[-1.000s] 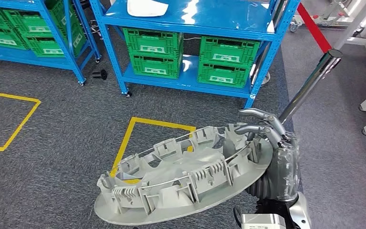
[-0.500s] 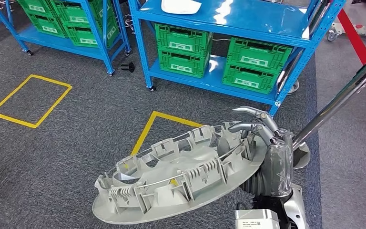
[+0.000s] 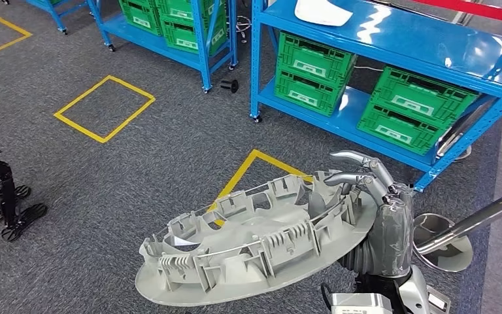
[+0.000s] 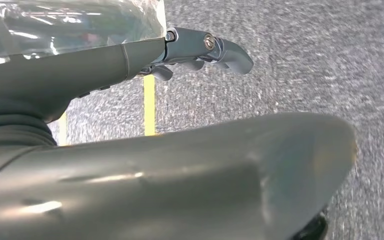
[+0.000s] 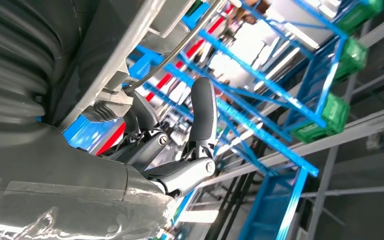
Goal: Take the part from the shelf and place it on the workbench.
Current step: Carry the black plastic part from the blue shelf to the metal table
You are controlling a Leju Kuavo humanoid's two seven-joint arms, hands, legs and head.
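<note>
Above the grey carpet [image 3: 104, 190], the right hand [image 3: 366, 180] grips the rim of the large grey part [image 3: 255, 245], which sits tilted. The left hand [image 4: 200, 47] is open and holds nothing

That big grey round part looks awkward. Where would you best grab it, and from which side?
By the rim, from the side. The part is a wide, shallow disc, too broad to close a hand around, but its raised edge with ribs and tabs gives fingers something to hook over. The right hand grips it this way, at the rim on the robot's right, fingers over the edge.
</note>
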